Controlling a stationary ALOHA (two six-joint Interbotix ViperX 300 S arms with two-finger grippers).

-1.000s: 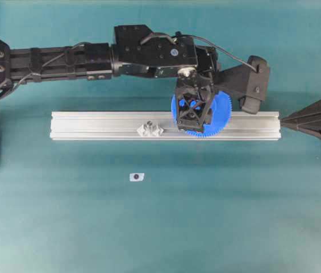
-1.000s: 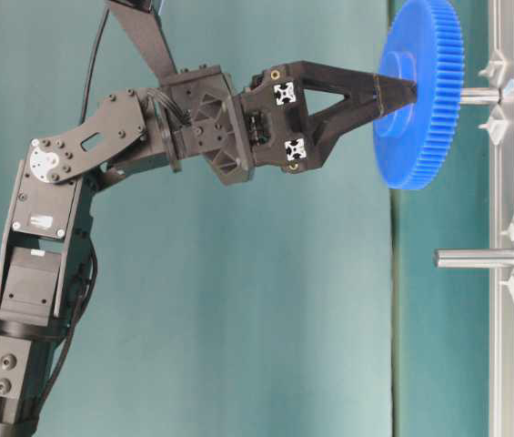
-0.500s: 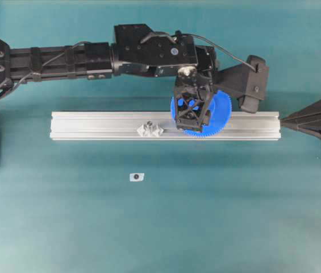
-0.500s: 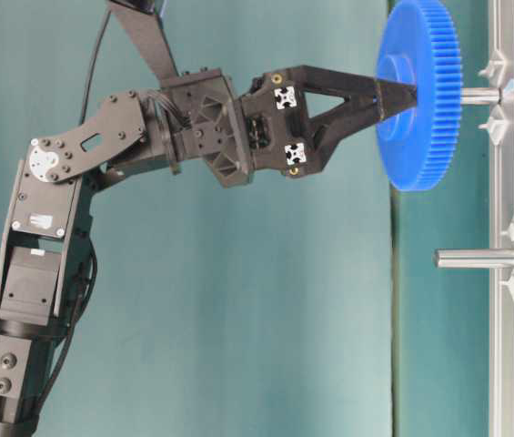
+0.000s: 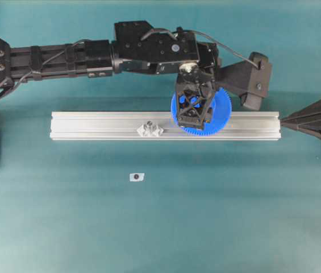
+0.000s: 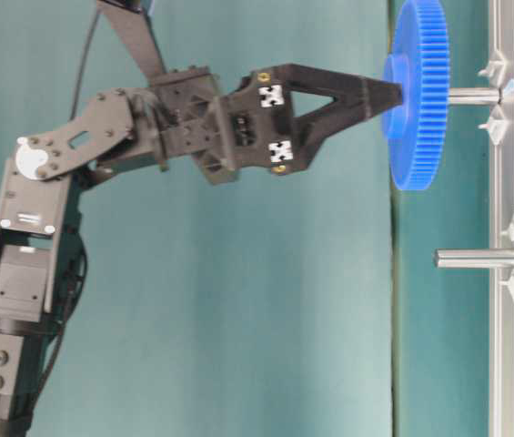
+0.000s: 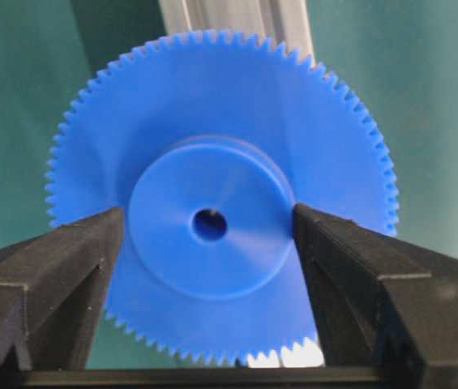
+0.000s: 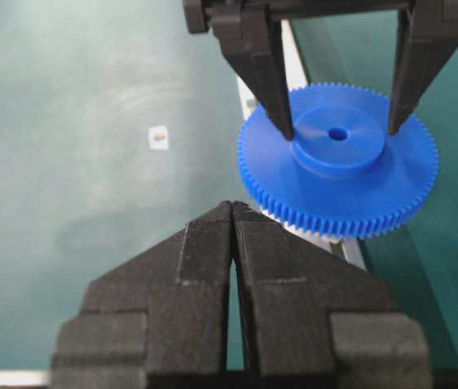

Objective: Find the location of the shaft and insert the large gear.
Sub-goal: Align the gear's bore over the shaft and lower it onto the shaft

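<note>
- Teal surface (image 5: 160,227) carries a silver rail (image 5: 92,125).
- Large gear (image 6: 418,96) sits flat on the upright shaft (image 6: 473,95), hub up.
- Left gripper (image 7: 208,235) spread around the hub, no grip; right gripper (image 8: 233,223) closed, empty.

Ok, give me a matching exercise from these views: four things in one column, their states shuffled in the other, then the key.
Things:
1. large gear
2. left gripper
3. right gripper
4. bare pin

States:
A. jaws pressed together
B. nothing on it
C. fingers apart, either side of the blue hub
D. threaded on the shaft, short of the rail

Pairs: 1-D, 2-C, 3-A, 4-B
</note>
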